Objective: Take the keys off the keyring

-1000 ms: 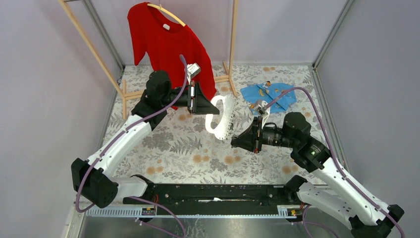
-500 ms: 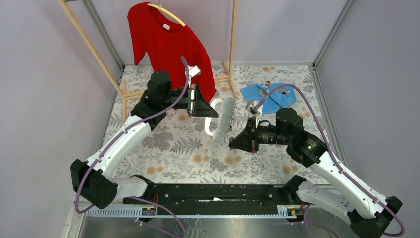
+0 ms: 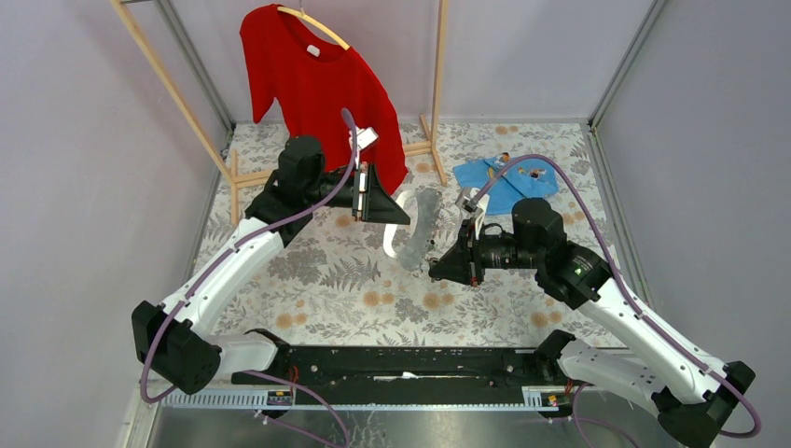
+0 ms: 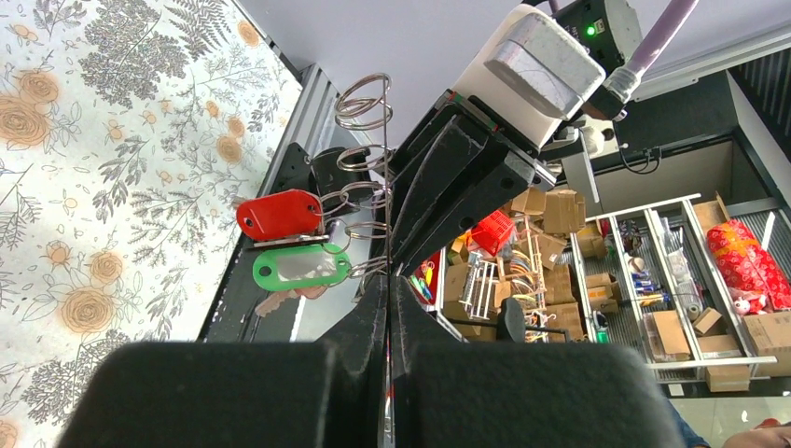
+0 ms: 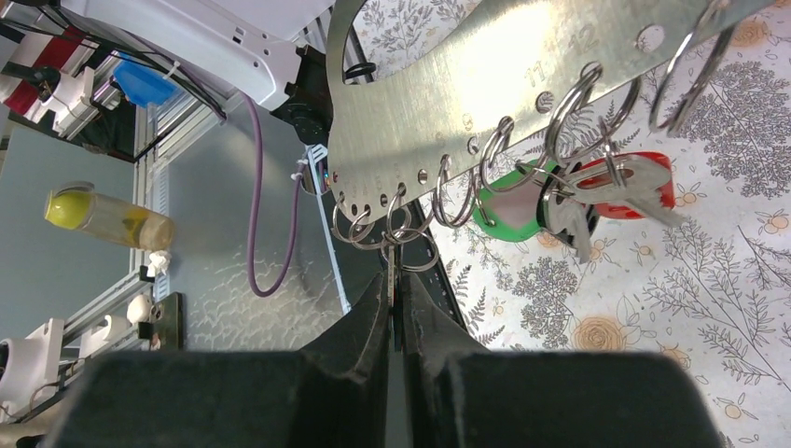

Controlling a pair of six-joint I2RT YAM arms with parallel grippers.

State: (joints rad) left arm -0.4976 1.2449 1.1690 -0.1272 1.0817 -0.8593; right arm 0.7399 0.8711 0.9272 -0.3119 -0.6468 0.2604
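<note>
The keyring (image 3: 417,229) is a flat grey metal band in an oval loop, held in the air with its flat face showing from above. My left gripper (image 3: 407,217) is shut on its far edge, seen edge-on in the left wrist view (image 4: 388,187). In the right wrist view the band (image 5: 485,84) carries several wire rings. The green-headed key (image 5: 508,207) and red-headed key (image 5: 644,182) hang from them, and both the red key (image 4: 278,213) and the green key (image 4: 300,267) show in the left wrist view. My right gripper (image 5: 396,280) is shut on a thin dark key hanging from a small ring, below the band (image 3: 433,273).
A blue cloth (image 3: 508,182) with small items lies at the back right. A red shirt (image 3: 317,84) hangs on a wooden rack (image 3: 177,89) behind the left arm. The flowered table (image 3: 308,280) ends at a black rail (image 3: 401,364) by the arm bases.
The keyring has turned slightly. My right arm has moved left and toward it. Both grippers keep their hold.
</note>
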